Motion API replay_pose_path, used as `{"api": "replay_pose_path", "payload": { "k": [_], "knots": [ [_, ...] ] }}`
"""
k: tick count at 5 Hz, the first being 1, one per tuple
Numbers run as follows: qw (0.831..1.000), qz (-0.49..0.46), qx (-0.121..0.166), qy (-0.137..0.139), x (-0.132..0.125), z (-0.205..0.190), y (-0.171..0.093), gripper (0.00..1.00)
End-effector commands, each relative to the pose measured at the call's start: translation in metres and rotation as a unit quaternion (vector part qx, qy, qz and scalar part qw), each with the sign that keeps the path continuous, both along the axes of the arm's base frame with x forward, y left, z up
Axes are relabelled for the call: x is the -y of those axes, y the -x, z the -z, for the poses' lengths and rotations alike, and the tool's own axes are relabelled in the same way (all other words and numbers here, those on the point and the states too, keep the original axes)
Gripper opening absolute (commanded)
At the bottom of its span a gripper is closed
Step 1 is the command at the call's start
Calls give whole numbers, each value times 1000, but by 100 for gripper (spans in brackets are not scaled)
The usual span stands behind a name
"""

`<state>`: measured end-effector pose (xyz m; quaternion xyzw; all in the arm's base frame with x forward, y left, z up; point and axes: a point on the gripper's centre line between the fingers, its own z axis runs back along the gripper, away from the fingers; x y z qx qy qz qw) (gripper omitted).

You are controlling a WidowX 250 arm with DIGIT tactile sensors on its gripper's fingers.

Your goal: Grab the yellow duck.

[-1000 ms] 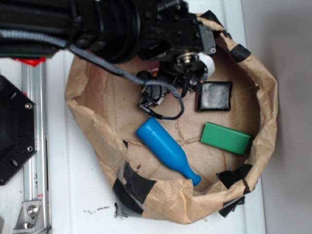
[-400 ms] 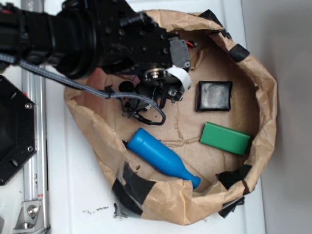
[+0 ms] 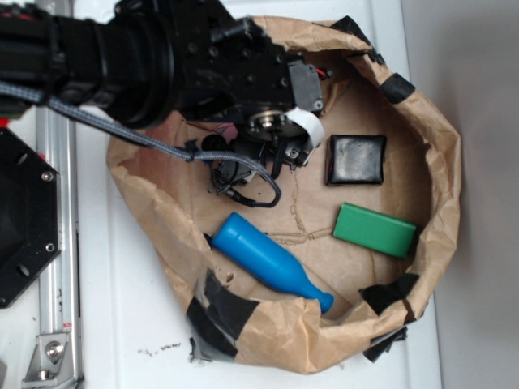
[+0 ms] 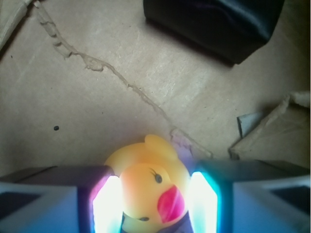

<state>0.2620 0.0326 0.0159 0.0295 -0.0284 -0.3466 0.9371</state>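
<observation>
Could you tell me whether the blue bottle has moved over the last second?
Yes. The blue bottle slid left: its wide end now sits nearer the left wall of the paper bag, farther from the green block, which stayed put.

The duck sits between the two glowing fingers of the end effector, both touching its sides, its pink-red beak facing the camera, on creased brown paper, with a black block well beyond at the top edge.
</observation>
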Motion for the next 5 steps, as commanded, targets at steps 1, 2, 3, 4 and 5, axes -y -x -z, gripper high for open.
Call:
{"api": "replay_pose_path", "payload": {
  "k": [1, 2, 3, 4, 5],
  "knots": [
    [1000, -15, 24, 13, 7, -48, 1, 0],
    [996, -42, 52, 50, 7, -99, 7, 0],
    [995, -74, 49, 51, 22, -149, 3, 0],
    [995, -80, 51, 40, 33, -166, -1, 0],
    [996, -76, 38, 35, 36, -154, -8, 0]
  ]
}}
